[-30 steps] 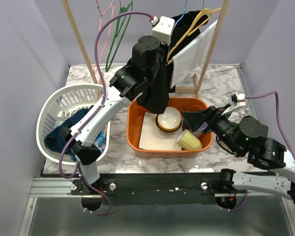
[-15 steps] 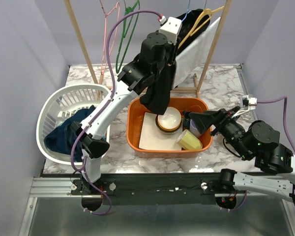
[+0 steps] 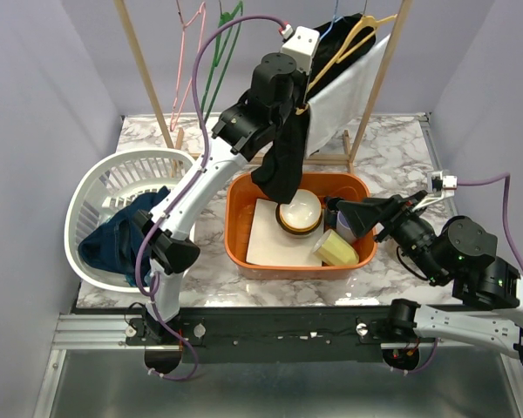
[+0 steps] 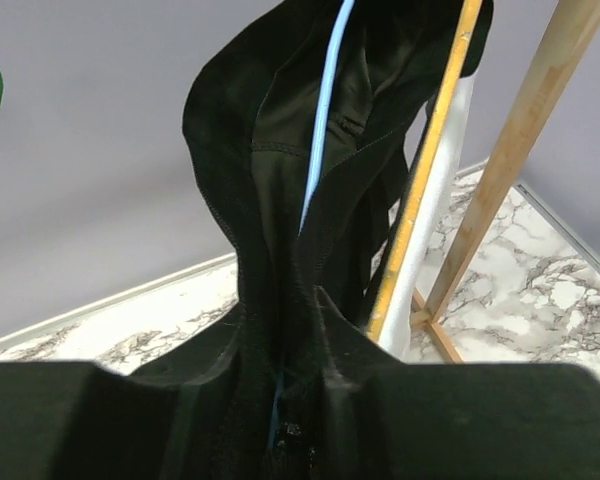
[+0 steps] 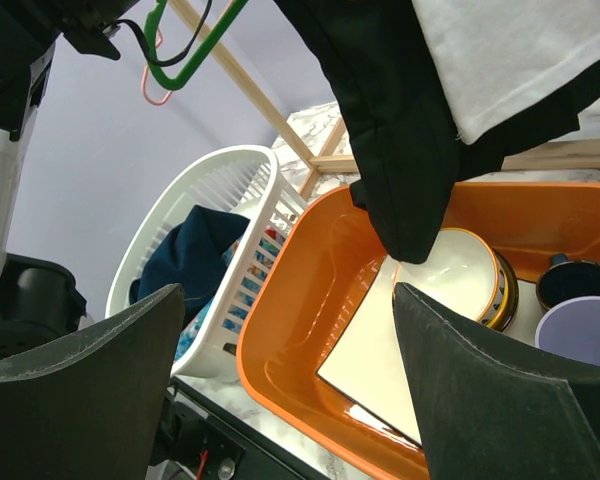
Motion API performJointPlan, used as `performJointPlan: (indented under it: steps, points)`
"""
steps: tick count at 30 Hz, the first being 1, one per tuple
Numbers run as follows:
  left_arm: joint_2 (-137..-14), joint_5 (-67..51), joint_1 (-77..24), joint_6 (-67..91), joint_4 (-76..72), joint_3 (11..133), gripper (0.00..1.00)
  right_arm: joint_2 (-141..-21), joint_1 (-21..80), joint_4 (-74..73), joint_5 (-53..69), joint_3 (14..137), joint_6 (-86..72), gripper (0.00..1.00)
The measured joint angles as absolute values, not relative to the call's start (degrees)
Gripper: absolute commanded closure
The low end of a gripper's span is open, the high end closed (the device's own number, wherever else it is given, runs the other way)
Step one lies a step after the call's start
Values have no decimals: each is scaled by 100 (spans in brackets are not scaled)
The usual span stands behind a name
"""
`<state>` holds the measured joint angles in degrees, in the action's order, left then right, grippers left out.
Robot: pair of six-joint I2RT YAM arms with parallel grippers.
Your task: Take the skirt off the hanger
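Observation:
The black skirt (image 3: 284, 165) hangs from a thin blue hanger (image 3: 334, 16) on the wooden rack, drooping over the orange tub. My left gripper (image 3: 294, 120) is raised at the rack and shut on the skirt's upper fabric. In the left wrist view the skirt (image 4: 270, 160) runs down into the closed gripper (image 4: 282, 335), with the blue hanger wire (image 4: 325, 100) passing through the folds. My right gripper (image 3: 356, 214) is open and empty over the tub's right side. In the right wrist view this gripper (image 5: 288, 295) sits below the skirt's hem (image 5: 400, 200).
A yellow hanger (image 3: 353, 39) with a white cloth (image 3: 349, 91) hangs beside the skirt. Green (image 3: 218, 52) and pink (image 3: 186, 52) hangers hang to the left. The orange tub (image 3: 237, 244) holds a bowl (image 3: 299, 209), a yellow cup (image 3: 336, 250) and a white board. A white basket (image 3: 91, 187) of clothes stands on the left.
My left gripper has moved slightly down and to the right toward the rack with the skirt in it. My right arm has shifted slightly right, with its gripper still open.

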<state>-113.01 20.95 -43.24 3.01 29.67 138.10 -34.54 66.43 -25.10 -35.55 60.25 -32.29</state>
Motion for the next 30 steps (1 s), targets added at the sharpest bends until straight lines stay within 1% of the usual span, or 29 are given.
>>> performJointPlan:
  steps: [3,6,7,9,18,24,30]
  points:
    - [-11310,2049,-4324,292,2936,13810,61,-3454,6643,-2506,-3562,6023,-3227,8]
    - [-11336,1951,-4324,292,2908,13810,76,-3454,6643,-2499,-3573,6023,-3212,8]
    - [-11351,1916,-4324,290,2884,13810,86,-3454,6641,-2493,-3573,6023,-3205,8]
    - [-11386,1846,-4324,276,2873,13810,100,-3454,6643,-2488,-3575,6023,-3197,8]
    - [-11456,1688,-4324,325,2768,13808,100,-3459,6643,-2445,-3573,6023,-3181,8]
    - [-11312,1785,-4324,344,2571,13635,100,-3474,6643,-2353,-3570,6023,-3162,8]
    - [-11275,1916,-4327,259,2532,13751,100,-3498,6643,-2351,-3568,6025,-3144,8]
